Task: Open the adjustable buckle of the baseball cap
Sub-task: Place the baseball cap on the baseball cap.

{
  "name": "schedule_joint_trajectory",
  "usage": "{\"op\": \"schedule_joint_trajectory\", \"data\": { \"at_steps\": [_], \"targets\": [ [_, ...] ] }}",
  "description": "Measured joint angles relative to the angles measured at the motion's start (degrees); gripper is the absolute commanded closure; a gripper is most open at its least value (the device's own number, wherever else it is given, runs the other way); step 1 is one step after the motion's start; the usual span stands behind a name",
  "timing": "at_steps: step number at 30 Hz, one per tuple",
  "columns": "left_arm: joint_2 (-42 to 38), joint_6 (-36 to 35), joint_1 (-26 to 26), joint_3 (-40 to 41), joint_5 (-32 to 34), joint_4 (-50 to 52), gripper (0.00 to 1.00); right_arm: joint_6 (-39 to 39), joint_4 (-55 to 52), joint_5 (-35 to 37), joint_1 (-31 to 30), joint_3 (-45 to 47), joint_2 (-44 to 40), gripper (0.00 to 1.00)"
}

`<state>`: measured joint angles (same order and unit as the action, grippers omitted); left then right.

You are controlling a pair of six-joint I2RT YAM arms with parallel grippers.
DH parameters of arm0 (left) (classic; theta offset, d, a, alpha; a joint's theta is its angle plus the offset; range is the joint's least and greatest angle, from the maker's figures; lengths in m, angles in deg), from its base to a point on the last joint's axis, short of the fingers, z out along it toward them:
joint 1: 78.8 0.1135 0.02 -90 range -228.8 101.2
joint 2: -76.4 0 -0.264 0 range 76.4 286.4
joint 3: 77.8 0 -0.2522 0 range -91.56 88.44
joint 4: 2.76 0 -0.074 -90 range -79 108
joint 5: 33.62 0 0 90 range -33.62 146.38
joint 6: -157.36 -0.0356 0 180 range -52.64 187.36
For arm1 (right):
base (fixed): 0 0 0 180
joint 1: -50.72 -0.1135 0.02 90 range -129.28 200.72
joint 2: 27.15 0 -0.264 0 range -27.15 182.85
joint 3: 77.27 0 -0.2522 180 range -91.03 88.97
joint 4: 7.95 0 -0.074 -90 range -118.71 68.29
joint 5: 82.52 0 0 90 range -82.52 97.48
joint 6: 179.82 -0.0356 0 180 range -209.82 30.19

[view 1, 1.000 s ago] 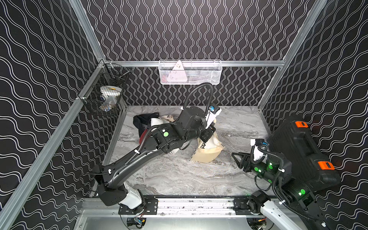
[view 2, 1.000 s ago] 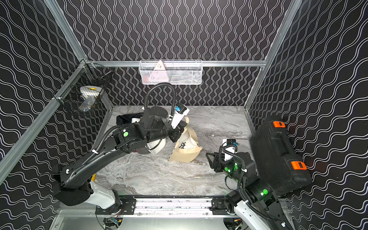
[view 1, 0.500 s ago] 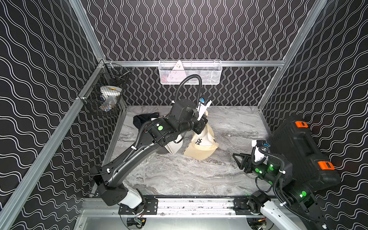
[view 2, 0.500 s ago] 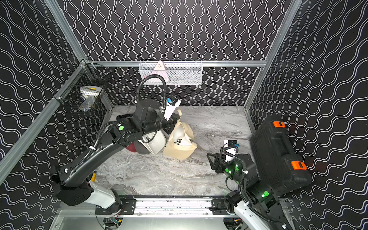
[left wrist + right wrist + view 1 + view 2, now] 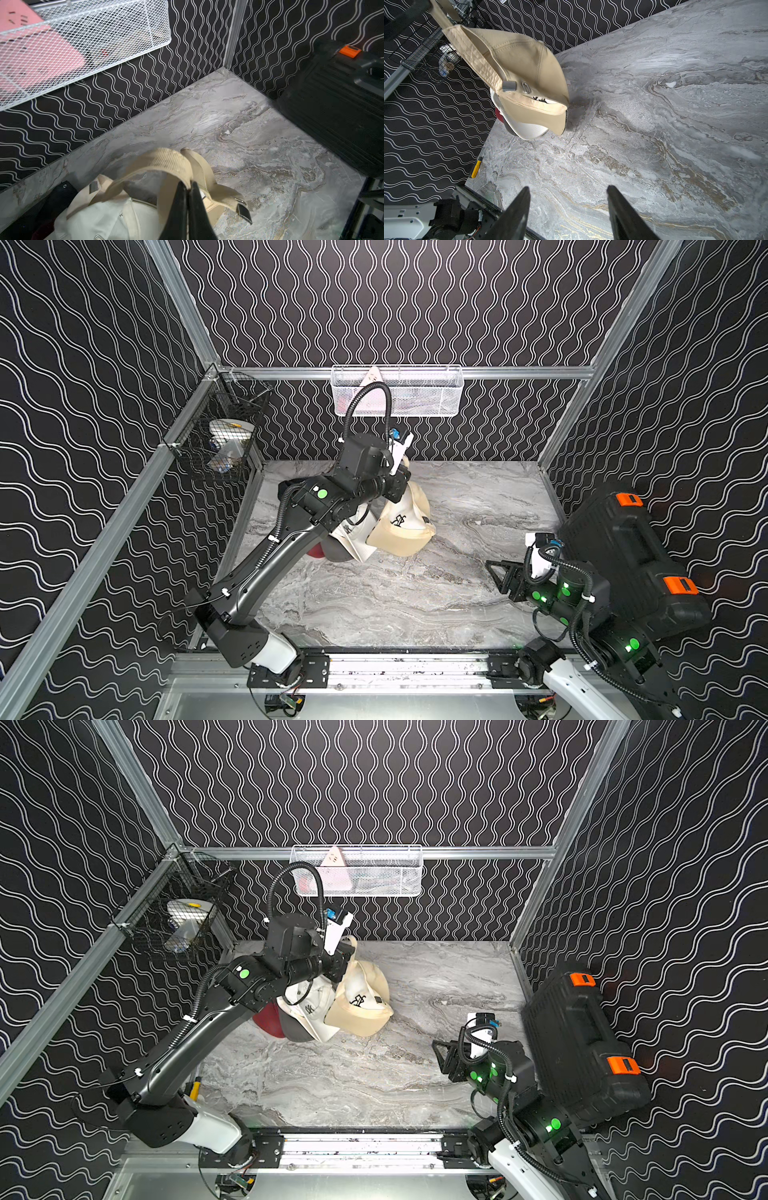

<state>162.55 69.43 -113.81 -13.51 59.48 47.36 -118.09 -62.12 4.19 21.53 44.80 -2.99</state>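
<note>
The left gripper (image 5: 188, 185) is clamping the beige cap's (image 5: 405, 526) rear strap (image 5: 166, 160), dangling the cap well apart from the black case (image 5: 623, 556). The right gripper (image 5: 568, 189), jaws apart beside that case, is facing the buckle (image 5: 509, 85).

This is a robot test cell in a lab, not a home or a shop. The table (image 5: 415, 605), topped in a grey marble pattern, is boxed in on three sides by walls (image 5: 415, 302) of black sheet printed with white wavy lines. The walls are held in a bare aluminium frame (image 5: 519, 372).

Along the table's front edge runs a metal rail (image 5: 395, 668). It carries the black left arm (image 5: 270, 556) and right arm (image 5: 582, 601), which have green lights on their joints and exposed cabling.

Above the table's back edge hangs a white wire basket (image 5: 453, 393), and above its left edge a black wire basket (image 5: 195, 456). A black tool case (image 5: 623, 539) with orange latches sits at the table's right edge. A beige cap (image 5: 407, 526) hangs from the left arm over the table's back left.
</note>
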Motion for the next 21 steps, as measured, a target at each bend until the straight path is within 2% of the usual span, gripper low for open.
{"op": "schedule_joint_trajectory", "data": {
  "at_steps": [21],
  "targets": [
    [-2.82,7.34,17.22,7.48,-0.83,1.27,1.00,-0.92,0.00,0.20,0.00,0.48,0.11,0.37]
  ]
}}
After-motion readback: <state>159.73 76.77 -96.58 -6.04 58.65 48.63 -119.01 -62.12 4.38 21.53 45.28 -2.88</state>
